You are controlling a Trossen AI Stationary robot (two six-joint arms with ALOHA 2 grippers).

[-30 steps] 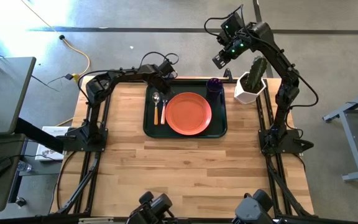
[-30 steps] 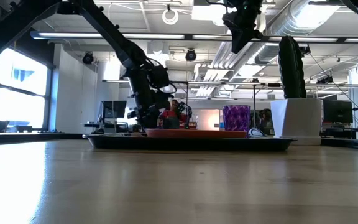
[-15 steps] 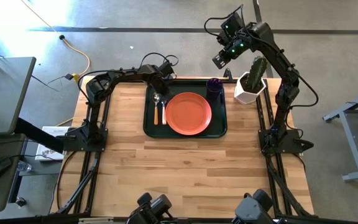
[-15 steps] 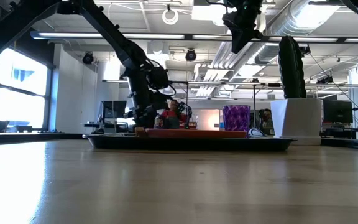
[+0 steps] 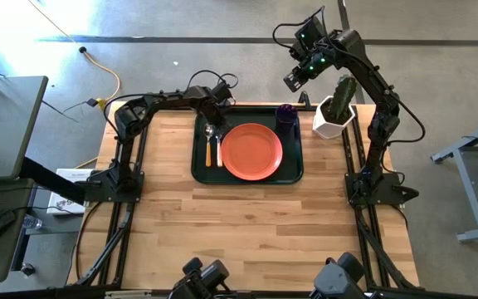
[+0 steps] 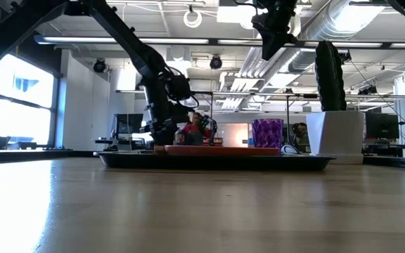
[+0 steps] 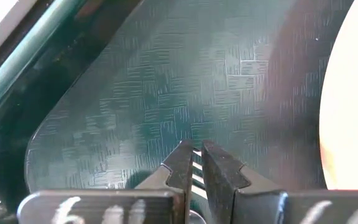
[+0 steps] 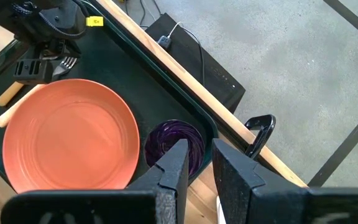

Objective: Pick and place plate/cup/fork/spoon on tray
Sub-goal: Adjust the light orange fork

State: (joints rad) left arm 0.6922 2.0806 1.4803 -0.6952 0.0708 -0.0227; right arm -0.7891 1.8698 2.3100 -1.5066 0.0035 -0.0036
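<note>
The dark green tray (image 5: 293,170) lies at the table's far middle. The orange plate (image 5: 252,151) rests flat in it, and the purple cup (image 5: 286,114) stands in its far right corner. The spoon (image 5: 209,141) and the fork (image 5: 217,148) lie side by side left of the plate, orange handles toward the near edge. My left gripper (image 5: 213,119) is low over their far ends, shut on the fork (image 8: 68,62). My right gripper (image 5: 293,80) hangs high beyond the far edge, empty, its fingers a narrow gap apart (image 8: 197,149). My left gripper pinches the fork at its silver tine end (image 7: 196,176) between its two fingers. The fingers come from above, slanting down toward the tray floor. The fork lies low on the tray beside the plate, its handle (image 8: 8,94) pointing toward the near edge.
A white planter with a green cactus (image 5: 334,116) stands just right of the tray at the far right edge. Bare wooden table (image 5: 247,224) stretches from the tray to the near edge. A person shows far behind the table in the low view (image 6: 197,126).
My left gripper has shifted a little toward the table's left, still over the far ends of the cutlery. The plate, cup and my right arm have kept still.
</note>
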